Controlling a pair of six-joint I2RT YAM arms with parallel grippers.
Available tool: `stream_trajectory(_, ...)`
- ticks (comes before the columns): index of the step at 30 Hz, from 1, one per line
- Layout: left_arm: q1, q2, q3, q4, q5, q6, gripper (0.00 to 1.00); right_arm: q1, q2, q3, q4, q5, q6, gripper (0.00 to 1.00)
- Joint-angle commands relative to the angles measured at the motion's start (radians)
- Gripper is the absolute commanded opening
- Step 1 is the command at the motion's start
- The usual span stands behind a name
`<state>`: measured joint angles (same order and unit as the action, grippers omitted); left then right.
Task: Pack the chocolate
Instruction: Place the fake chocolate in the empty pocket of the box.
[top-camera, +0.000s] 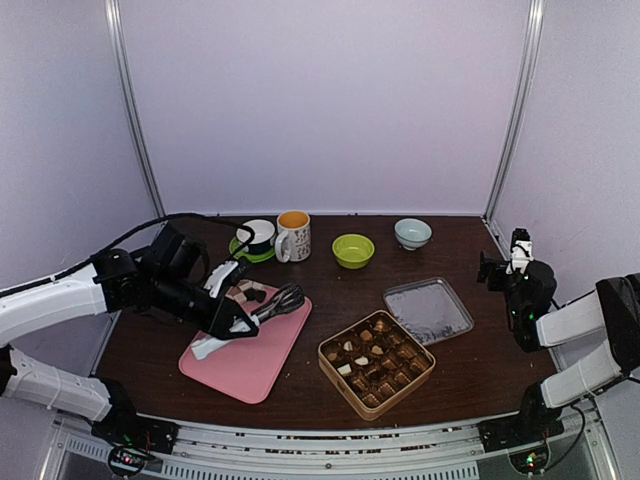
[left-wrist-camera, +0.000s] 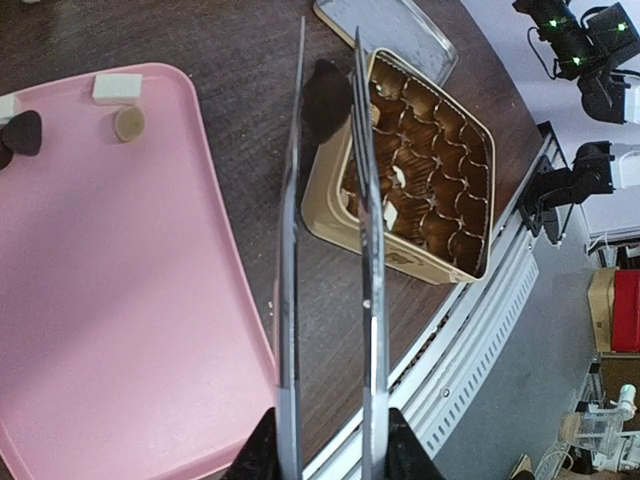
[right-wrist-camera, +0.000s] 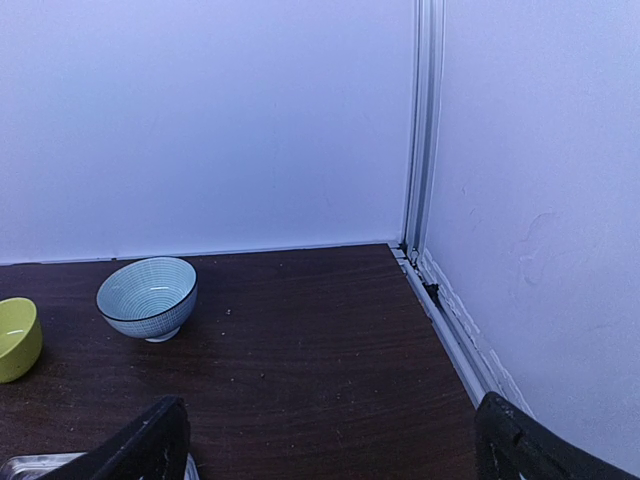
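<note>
My left gripper (top-camera: 233, 318) (left-wrist-camera: 325, 445) is shut on the metal tongs (left-wrist-camera: 290, 300), whose two blades reach forward. A dark chocolate piece (left-wrist-camera: 326, 95) sits between the tong tips, above the table by the near edge of the gold tin (top-camera: 376, 363) (left-wrist-camera: 440, 270). The tin lies open with several brown and white pieces in its cells. On the pink tray (top-camera: 250, 365) (left-wrist-camera: 110, 300) lie a white piece (left-wrist-camera: 117, 88), a tan round piece (left-wrist-camera: 128, 123) and a dark piece (left-wrist-camera: 22, 133). My right gripper (top-camera: 510, 262) (right-wrist-camera: 330, 460) is open and empty at the right edge.
The tin's lid (top-camera: 428, 310) lies right of the tin. At the back stand a cup on a green saucer (top-camera: 258, 238), an orange-filled mug (top-camera: 293, 236), a green bowl (top-camera: 353, 250) and a blue bowl (top-camera: 412, 233) (right-wrist-camera: 148, 297). Walls close the back and sides.
</note>
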<state>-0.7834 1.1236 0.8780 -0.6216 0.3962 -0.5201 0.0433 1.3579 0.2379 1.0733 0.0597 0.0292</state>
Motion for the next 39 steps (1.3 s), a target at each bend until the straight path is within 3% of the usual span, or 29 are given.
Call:
stream_trajectory(1,-0.027,0.053,0.059,0.115,0.060,0.033,0.22,-0.003,0.001,0.013,0.014,-0.004,-0.004,1.00)
stream_trajectory(14,-0.195,0.373,0.239,0.187,0.098,0.158,0.20,-0.003,0.001,0.013,0.014,-0.004,-0.004,1.00)
stream_trajectory(21,-0.278,0.586,0.408,0.113,0.081,0.240,0.19,-0.003,0.001,0.012,0.014,-0.003,-0.004,1.00)
stream_trajectory(39,-0.297,0.711,0.484,0.076,0.103,0.239,0.24,-0.003,0.002,0.014,0.014,-0.003,-0.004,1.00)
